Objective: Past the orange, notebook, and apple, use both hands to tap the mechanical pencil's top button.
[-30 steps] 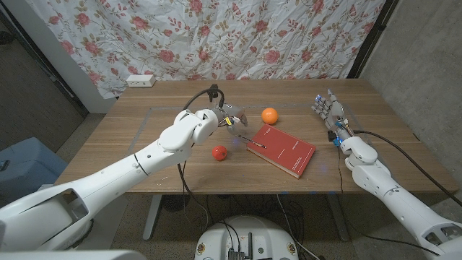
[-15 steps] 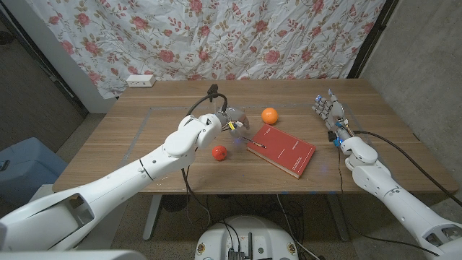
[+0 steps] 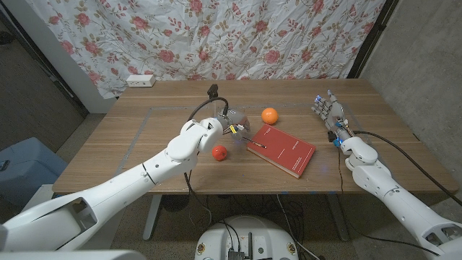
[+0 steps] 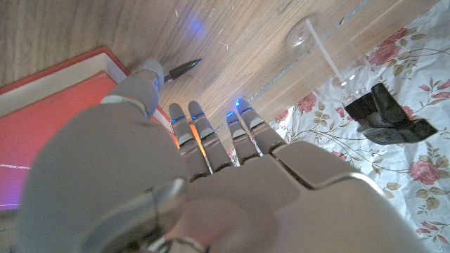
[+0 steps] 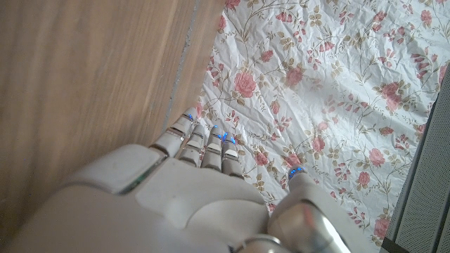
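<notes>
The orange (image 3: 270,115) is small and round, sitting out toward the middle of the wooden table. Just in front of it lies a red notebook (image 3: 282,150), closed, flat and turned at an angle. The apple (image 3: 219,152) is red, off to the notebook's left. The mechanical pencil (image 4: 181,68) is thin and dark, lying across the notebook's left edge.
</notes>
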You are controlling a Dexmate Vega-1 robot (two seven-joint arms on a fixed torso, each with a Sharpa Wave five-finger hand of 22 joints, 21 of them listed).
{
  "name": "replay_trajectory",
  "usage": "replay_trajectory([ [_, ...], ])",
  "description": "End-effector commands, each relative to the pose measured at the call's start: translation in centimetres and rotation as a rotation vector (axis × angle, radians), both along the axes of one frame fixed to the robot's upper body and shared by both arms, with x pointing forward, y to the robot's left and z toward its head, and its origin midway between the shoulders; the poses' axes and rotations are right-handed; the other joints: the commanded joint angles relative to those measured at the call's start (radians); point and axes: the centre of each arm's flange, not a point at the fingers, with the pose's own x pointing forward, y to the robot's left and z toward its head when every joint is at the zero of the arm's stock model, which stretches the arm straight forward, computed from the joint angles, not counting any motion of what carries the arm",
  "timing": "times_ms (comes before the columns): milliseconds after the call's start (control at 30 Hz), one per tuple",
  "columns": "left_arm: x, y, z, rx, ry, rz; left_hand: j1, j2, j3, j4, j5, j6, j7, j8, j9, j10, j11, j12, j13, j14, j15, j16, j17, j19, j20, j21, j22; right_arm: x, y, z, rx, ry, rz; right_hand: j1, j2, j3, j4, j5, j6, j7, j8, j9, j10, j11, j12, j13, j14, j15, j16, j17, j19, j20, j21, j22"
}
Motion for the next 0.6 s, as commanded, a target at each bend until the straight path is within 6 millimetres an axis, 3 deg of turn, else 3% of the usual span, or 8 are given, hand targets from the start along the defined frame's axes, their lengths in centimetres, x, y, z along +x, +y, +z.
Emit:
replay_trajectory([
  [33, 0.62, -0.07, -0.72, -0.024, -0.01, -0.005, 0.02, 0.007, -0.014, 0.002, 0.002, 0.032, 0.002, 0.004, 0.004, 0.031, 0.001, 0.008, 0.003, 0.022, -0.168, 0.006, 0.002, 0.021, -0.079, 0.009, 0.002, 0.16, 0.0, 0.17, -0.015, 0.004, 0.003, -0.013, 0.001, 0.008, 0.003, 0.005, 0.007, -0.006, 0.007, 0.003, 0.005, -0.001, 0.002, 0.0, -0.002, -0.001, 0.006, 0.001, -0.002, 0.002, 0.007, 0.002],
  [600, 0.67, -0.09, -1.64, -0.08, -0.04, -0.012, 0.077, 0.029, -0.061, 0.001, 0.002, 0.149, 0.011, 0.008, 0.004, 0.141, 0.0, 0.011, 0.003, 0.087, -0.173, 0.007, 0.002, 0.078, -0.083, 0.017, 0.005, 0.49, 0.17, 0.34, -0.022, 0.004, 0.01, -0.014, 0.002, 0.011, 0.002, 0.005, 0.009, -0.007, 0.007, 0.003, 0.005, -0.001, 0.002, 0.0, -0.002, -0.003, 0.007, -0.003, -0.001, 0.003, 0.008, 0.002],
])
